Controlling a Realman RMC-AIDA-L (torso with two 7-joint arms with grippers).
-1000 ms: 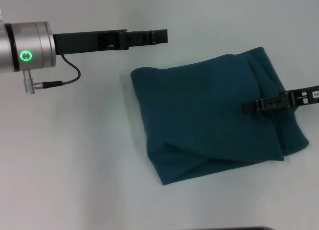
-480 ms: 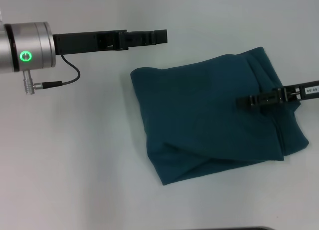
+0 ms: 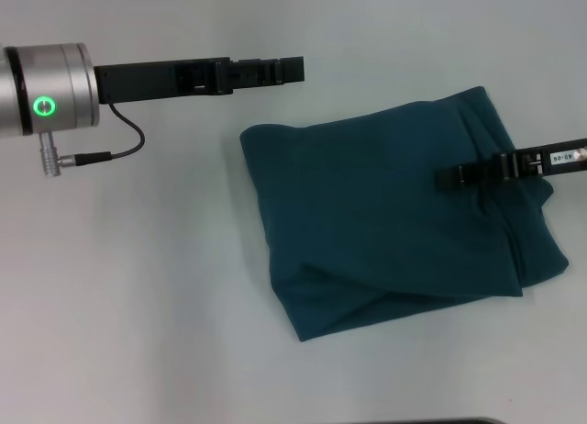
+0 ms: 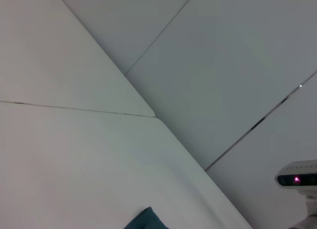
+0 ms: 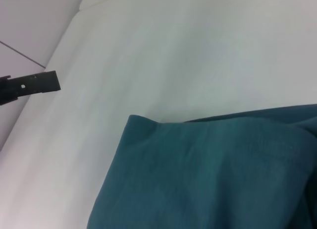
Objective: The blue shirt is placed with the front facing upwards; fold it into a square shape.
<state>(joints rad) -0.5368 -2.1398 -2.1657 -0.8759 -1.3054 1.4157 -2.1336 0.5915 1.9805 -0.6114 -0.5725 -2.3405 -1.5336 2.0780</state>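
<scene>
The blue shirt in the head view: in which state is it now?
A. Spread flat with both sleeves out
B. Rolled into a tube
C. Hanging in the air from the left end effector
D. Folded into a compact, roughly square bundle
D: the blue shirt lies on the white table as a layered, roughly square bundle, with no sleeves or lettering visible.

– Shirt?
– The blue shirt (image 3: 385, 222): soft matt cloth, folds creased.
– Desk?
– The desk (image 3: 138, 305): smooth, matt white surface.
– Arms?
– Left arm (image 3: 50, 84): brushed metal cuff, satin sheen. Left gripper (image 3: 289, 69) and right gripper (image 3: 449, 177): matt black plastic.
</scene>
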